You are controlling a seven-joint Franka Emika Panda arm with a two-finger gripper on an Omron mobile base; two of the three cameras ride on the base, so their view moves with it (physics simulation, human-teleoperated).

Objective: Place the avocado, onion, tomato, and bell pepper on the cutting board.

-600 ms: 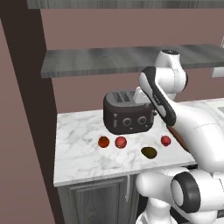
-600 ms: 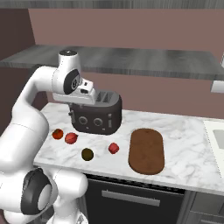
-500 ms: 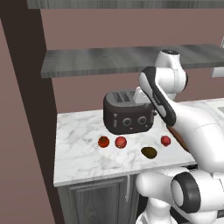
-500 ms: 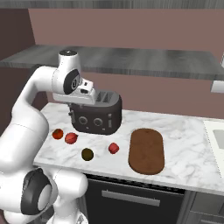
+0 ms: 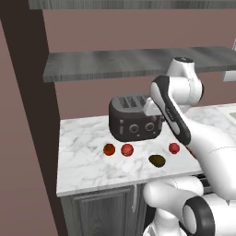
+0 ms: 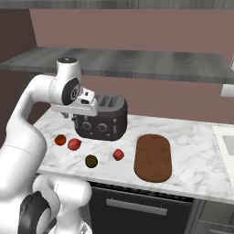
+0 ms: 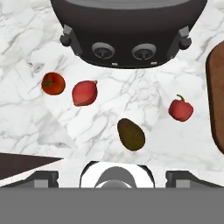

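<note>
Four items lie on the marble counter in front of the toaster. From left to right they are the tomato (image 7: 53,83) (image 6: 60,140), the reddish onion (image 7: 85,92) (image 6: 74,144), the olive-brown avocado (image 7: 131,134) (image 6: 91,161) nearer the counter's front edge, and the small red bell pepper (image 7: 180,109) (image 6: 118,154). The dark reddish-brown cutting board (image 6: 153,156) (image 7: 216,100) lies bare to the right of the pepper. My gripper (image 6: 71,116) (image 7: 111,176) hangs open and empty well above the counter, by the toaster's front left, looking straight down on the avocado.
The black toaster (image 6: 101,119) (image 5: 136,117) stands at the back of the counter (image 6: 196,137). A grey shelf (image 6: 137,64) runs above it. A sink edge (image 6: 226,141) shows at far right. A dark wall panel (image 5: 27,115) borders the counter's left end.
</note>
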